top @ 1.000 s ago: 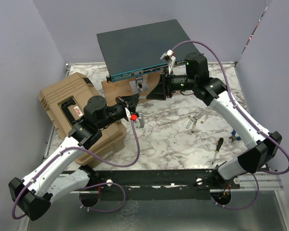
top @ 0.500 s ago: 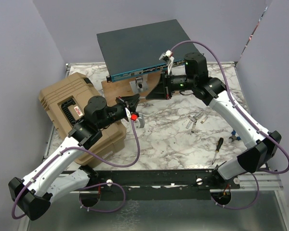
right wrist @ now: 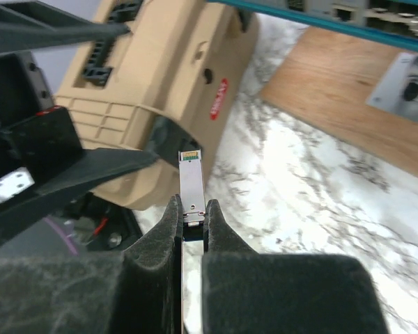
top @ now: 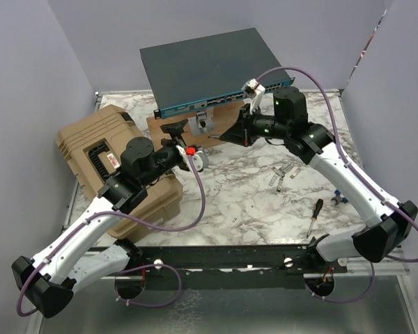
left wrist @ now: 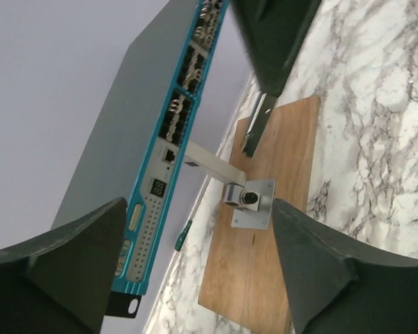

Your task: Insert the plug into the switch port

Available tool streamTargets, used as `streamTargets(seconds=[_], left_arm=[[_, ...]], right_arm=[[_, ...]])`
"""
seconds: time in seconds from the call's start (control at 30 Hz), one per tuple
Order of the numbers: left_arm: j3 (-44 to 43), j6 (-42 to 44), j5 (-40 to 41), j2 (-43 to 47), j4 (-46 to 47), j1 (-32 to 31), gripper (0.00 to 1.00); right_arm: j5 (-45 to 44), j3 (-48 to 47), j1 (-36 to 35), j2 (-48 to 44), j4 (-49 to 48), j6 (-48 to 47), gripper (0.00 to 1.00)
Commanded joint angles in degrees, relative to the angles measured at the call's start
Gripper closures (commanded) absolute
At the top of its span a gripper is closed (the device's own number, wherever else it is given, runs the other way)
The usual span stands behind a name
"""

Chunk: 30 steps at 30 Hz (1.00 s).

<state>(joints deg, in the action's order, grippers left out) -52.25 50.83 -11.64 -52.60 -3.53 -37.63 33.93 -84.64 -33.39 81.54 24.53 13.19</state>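
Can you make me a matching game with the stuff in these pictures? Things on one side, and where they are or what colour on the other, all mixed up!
Things:
1. switch
2. plug
3. ribbed case
4. screwdriver

Clues:
A. tan all over
B. pinched in the right gripper
C. teal-blue front with a row of ports
D. lying loose on the marble table

Pairs: 1-C, 2-B, 3-A, 4-D

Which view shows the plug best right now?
Right wrist: the plug is sharp and close, pinched in the right gripper. Left wrist shows only a thin sliver under that gripper. In top external it is too small to make out.
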Motion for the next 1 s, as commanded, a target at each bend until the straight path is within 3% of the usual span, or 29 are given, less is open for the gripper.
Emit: streamTargets(seconds=[0.0,0.1,0.23,0.5,0.73,0.97], left_arm=[[-4.60,-9.93,8.44,-1.30,-0.43,-0.26,0.10],[-7.69,-16.85,12.54,-3.34,-1.12,-0.25,0.01],[-13.88,-26.44,17.95,-7.28,-3.97,-0.08,0.01],[-24.01,-40.58,21.28,-13.86,-7.86,3.55,0.01],[-28.73,-60.34,11.75,-17.67,-8.86,18.73,0.01],[-27.56,-75.61,8.49,-19.80,-6.73,26.93,0.01]], right_arm=[[-13.47,4.76,-0.25,-5.15,-7.19,-2.59,1.00],[-18.64,9.30,-0.28,-8.09,-12.52,-4.06,1.00],[-25.06,16.14,-0.27,-11.70,-18.89,-6.07,1.00],[-33.21,19.68,-0.28,-13.51,-22.70,-8.61,1.00],[-38.42,22.34,-0.25,-14.84,-26.85,-10.65,1.00],[-41.03,24.89,-0.25,-16.27,-29.76,-12.23,1.00]])
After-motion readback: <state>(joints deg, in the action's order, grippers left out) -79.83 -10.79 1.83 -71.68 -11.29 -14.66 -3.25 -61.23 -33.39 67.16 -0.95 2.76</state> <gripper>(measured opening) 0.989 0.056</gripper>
